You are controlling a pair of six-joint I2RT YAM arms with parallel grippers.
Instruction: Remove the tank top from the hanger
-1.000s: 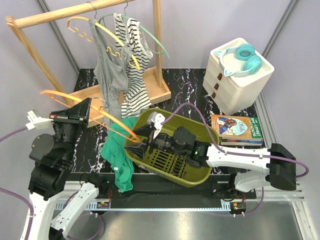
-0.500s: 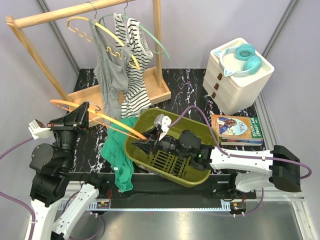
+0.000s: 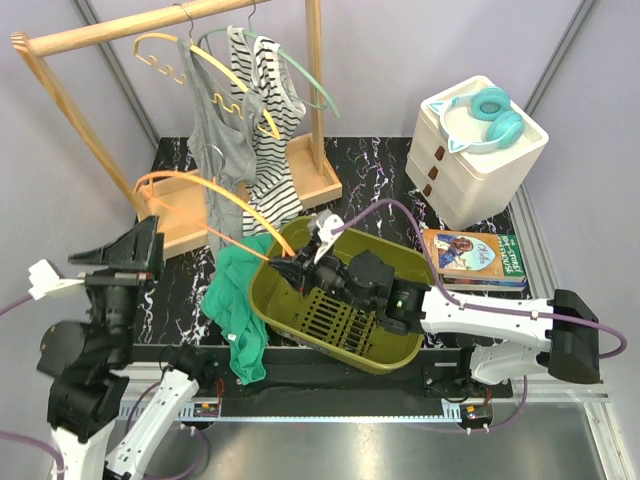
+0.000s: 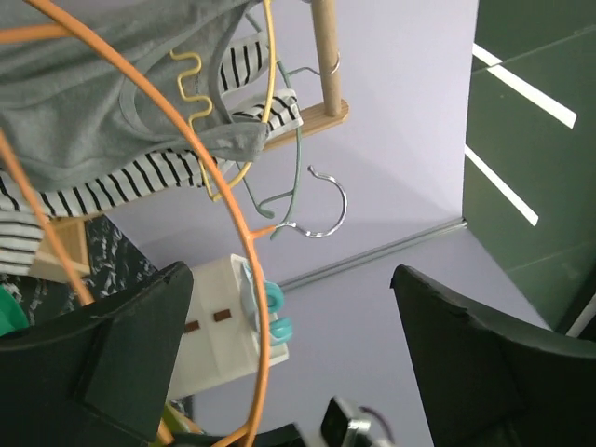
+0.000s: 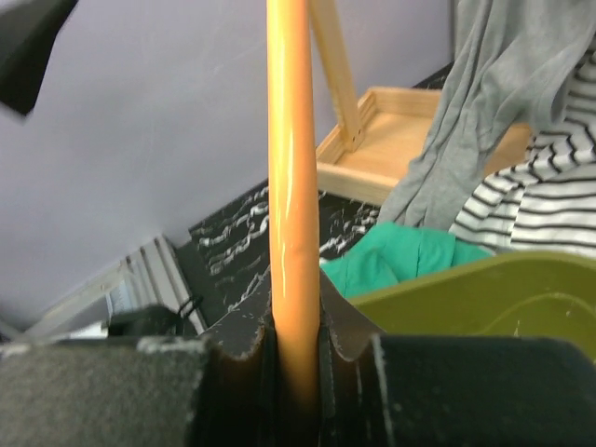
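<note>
The left end effector (image 4: pixel 293 317) has sprung wide and dropped back, letting go of the orange hanger (image 5: pixel 291 168), which the right end effector (image 5: pixel 296 346) now pinches tight. The green tank top (image 3: pixel 235 300) still lies on the table beside the basket (image 3: pixel 385 352), off the hanger.

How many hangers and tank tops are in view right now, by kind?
Hangers: 3 (orange hanger, yellow hanger, teal hanger)
Tank tops: 3 (gray tank top, striped tank top, green tank top)
Total: 6
</note>
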